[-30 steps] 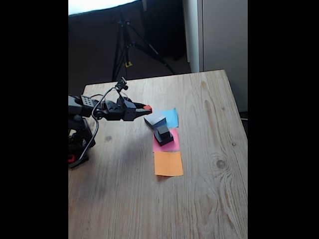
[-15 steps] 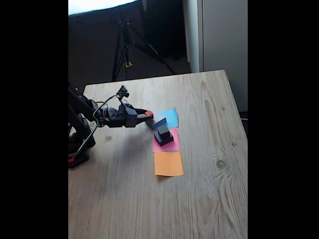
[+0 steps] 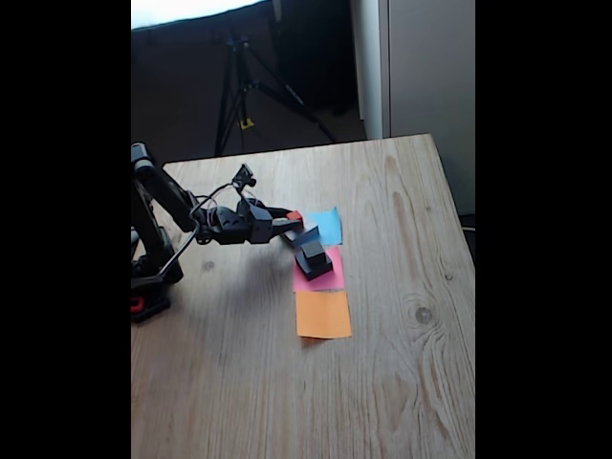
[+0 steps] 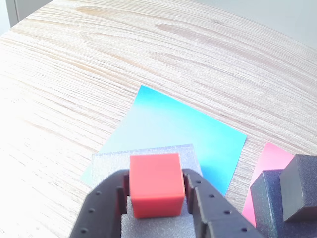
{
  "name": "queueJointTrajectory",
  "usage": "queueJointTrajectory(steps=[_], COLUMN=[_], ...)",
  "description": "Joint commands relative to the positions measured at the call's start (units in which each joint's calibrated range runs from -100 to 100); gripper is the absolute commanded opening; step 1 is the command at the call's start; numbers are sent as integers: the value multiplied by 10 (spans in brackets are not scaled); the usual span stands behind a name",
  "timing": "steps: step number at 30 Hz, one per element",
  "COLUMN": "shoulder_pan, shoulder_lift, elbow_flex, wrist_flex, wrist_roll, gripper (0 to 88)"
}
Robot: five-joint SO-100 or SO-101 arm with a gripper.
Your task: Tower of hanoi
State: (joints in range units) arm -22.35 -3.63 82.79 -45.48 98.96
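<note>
While the gripper (image 4: 155, 191) pinches the tiny red cube (image 4: 154, 184) between both fingers, over the large flat grey block (image 4: 148, 156) on the blue paper square (image 4: 198, 134), small black cube (image 3: 312, 251) atop medium black block (image 3: 315, 263), pink paper square (image 3: 325, 280), wooden table (image 3: 402, 363).

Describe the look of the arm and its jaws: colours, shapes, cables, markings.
The arm is black and slender, rising from a base with a small red part low down. A thin dark cable loops beside it, and a small black camera sits on top near the gripper. In the wrist view, both jaws are matte black plastic, curved, with small round holes.
</note>
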Motion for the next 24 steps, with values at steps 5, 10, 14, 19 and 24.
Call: queueJointTrajectory(steps=[5,10,14,19,24], shoulder_pan=[5,7,9,10,10], shoulder_lift=[-2,0,2,0,-19], elbow_flex=[8,10,10,8,-3], wrist_flex=[-19,-32,-39,-40,-38], wrist_roll=[10,10,10,10,10], gripper=[68,125,224,258,325])
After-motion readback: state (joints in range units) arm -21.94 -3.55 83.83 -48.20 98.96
